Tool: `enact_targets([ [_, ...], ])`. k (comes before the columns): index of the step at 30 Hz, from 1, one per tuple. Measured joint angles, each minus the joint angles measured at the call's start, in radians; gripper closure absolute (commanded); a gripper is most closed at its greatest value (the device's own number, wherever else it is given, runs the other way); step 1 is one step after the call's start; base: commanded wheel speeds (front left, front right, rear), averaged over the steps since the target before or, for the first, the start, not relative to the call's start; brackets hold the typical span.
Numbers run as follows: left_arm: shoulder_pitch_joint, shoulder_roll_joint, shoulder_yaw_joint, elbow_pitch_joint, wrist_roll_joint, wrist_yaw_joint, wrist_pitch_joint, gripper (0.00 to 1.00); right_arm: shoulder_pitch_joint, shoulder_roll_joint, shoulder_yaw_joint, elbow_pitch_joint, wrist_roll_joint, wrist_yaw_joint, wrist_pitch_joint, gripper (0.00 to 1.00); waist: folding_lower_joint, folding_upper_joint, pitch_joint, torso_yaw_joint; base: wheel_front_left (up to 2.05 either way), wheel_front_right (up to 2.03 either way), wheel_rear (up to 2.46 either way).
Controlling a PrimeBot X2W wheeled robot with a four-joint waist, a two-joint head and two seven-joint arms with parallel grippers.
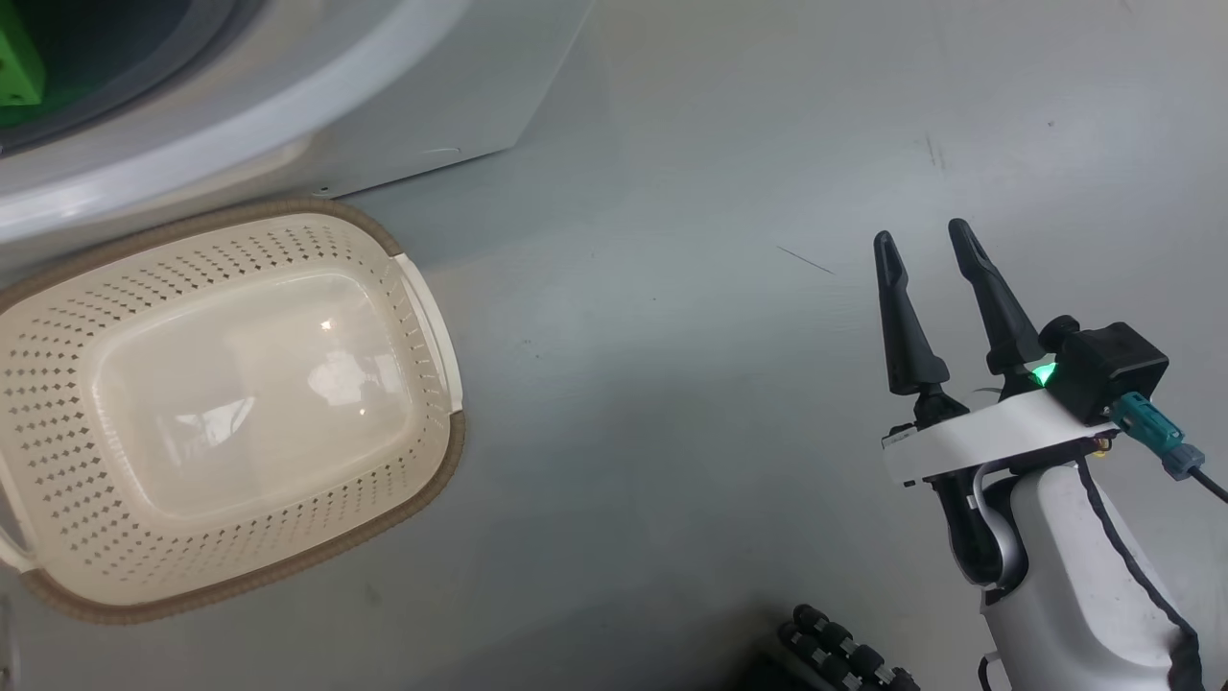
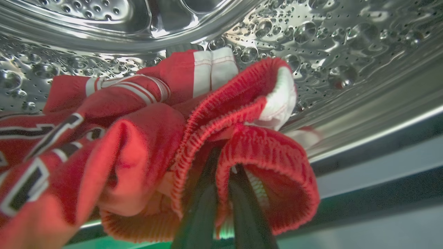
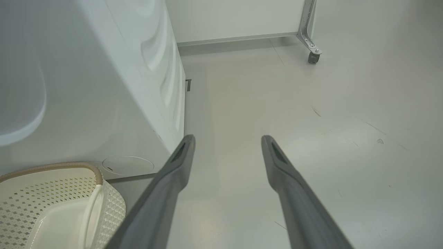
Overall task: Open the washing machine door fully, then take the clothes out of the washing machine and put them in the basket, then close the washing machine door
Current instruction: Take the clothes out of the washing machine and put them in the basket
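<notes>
Inside the shiny perforated steel drum [image 2: 311, 34] of the washing machine [image 1: 451, 86] lie the clothes [image 2: 138, 138], red with white stripes, one with dark block lettering at the left. My left gripper [image 2: 223, 180] reaches up into a ribbed red hem; its two dark fingers [image 2: 199, 214] stand close together with cloth pinched between them, tips hidden by fabric. The cream basket [image 1: 422, 278] stands empty on the floor before the machine, its rim [image 3: 52, 167] low left in the right wrist view. My right gripper [image 1: 922, 235] hangs open over bare floor, well right of the basket. The door is out of view.
The machine's white side [image 3: 104, 86] rises left of my right gripper [image 3: 227, 140]. A metal frame leg with a caster [image 3: 313, 57] stands at the far wall. Grey floor stretches between basket and right arm. Dark rollers of my base [image 1: 844, 653] show at the bottom edge.
</notes>
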Motion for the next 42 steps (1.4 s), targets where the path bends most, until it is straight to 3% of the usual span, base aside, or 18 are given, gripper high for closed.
enact_targets([
  [15, 0.009, -0.024, 0.005, 0.008, -0.001, -0.002, -0.211, 1.0, -0.006, -0.003, -0.057, 0.0, -0.012, 0.001, -0.002, 0.0, -0.0001, 0.0, -0.046, 0.047, 0.0, 0.0, 0.0],
  [35, 0.248, -0.129, 0.042, -0.09, -0.018, -0.001, -0.602, 1.0, 0.031, -0.026, -0.104, 0.016, -0.039, 0.004, -0.002, 0.0, -0.0001, 0.0, -0.181, 0.146, 0.0, 0.0, 0.0],
  [42, 0.356, -0.16, 0.041, -0.145, -0.018, 0.001, -0.61, 1.0, 0.065, -0.037, -0.116, 0.023, -0.045, 0.004, -0.003, 0.0, -0.0001, 0.0, -0.238, 0.179, 0.0, 0.0, 0.0],
])
